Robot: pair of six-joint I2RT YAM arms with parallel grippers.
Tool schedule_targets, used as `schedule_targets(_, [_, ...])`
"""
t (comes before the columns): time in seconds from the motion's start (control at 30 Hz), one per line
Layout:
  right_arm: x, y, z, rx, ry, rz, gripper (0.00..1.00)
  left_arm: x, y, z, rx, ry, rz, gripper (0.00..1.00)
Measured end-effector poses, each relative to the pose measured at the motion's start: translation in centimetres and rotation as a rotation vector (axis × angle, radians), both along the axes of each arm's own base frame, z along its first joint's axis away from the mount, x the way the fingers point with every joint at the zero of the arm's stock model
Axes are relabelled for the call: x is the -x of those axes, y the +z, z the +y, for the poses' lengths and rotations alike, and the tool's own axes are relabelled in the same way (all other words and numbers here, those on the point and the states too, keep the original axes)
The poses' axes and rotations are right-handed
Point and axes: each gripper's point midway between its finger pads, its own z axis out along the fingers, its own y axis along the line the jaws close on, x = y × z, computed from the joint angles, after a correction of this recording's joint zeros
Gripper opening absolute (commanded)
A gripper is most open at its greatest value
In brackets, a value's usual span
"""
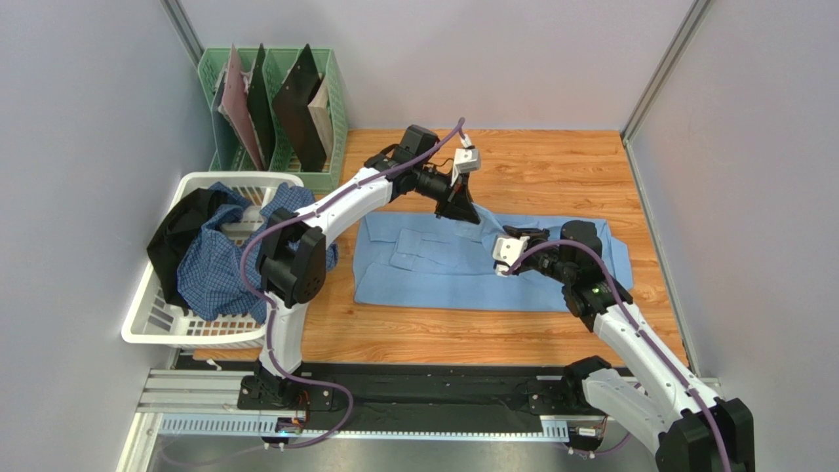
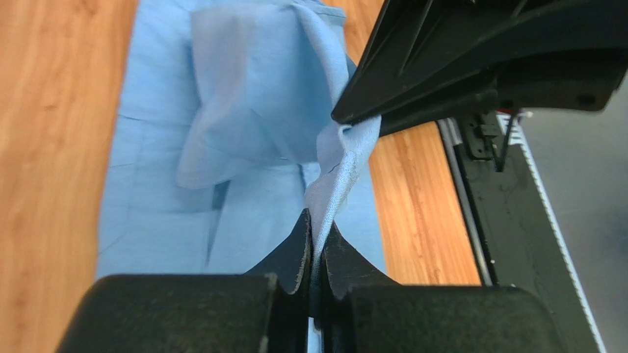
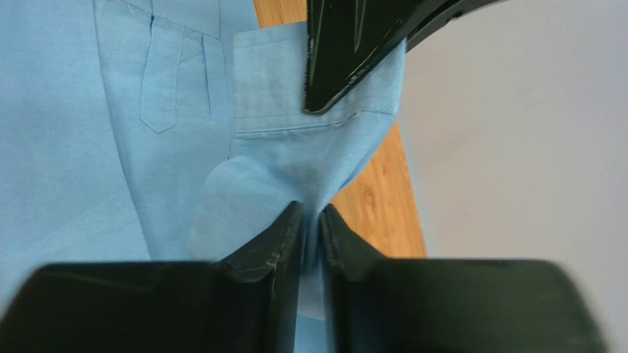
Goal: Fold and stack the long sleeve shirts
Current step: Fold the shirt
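At the left edge of the wooden tabletop [image 1: 551,177] I see a white plastic laundry basket [image 1: 148,324]. It holds a crumpled blue-and-white small-checked cloth shirt [image 1: 222,265] and a black cloth garment [image 1: 177,241] draped over its left rim. Behind the basket stands a green plastic slotted rack [image 1: 335,88] holding upright flat panels [image 1: 295,103], some dark and some pinkish-brown; I cannot tell their exact number.

Count: two containers, two long sleeve shirts, one black garment, two grippers.

The plain light blue cloth shirt [image 1: 433,265] lies spread on the tabletop, mid-table, to the right of the basket and apart from it.

The left gripper [image 2: 317,220] sits at the far edge of this shirt. Its jaws are together, clamped on a raised fold of light blue cloth.

The right gripper [image 3: 311,213] sits over the right half of the same shirt, near the left gripper. Its jaws are nearly together, with light blue cloth pinched between them beside a cuff.
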Motion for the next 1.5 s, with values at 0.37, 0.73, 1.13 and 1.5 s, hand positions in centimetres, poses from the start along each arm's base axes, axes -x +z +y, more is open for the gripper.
schedule_targets(0.37, [-1.6,-1.9,-7.6,-0.101,-0.443,0.230,0.96,-12.8,7.9,-0.5,-0.067,0.372,-0.604,0.00])
schedule_targets(0.73, [0.3,-3.3,-15.8,-0.257,-0.822,0.463,0.95,-16.4,3.4,-2.1,-0.140,0.414,-0.884,0.00])
schedule_targets(1.13, [1.6,-5.8,-19.4,-0.237,-0.939,0.694,0.81,-2.9,-3.3,6.6,-0.237,-0.018,-0.971,0.00])
schedule_targets(1.5, [3.6,-8.8,-19.2,-0.208,-0.912,0.917,0.56,-2.5,-10.3,11.9,-0.328,-0.221,-1.110,0.00])
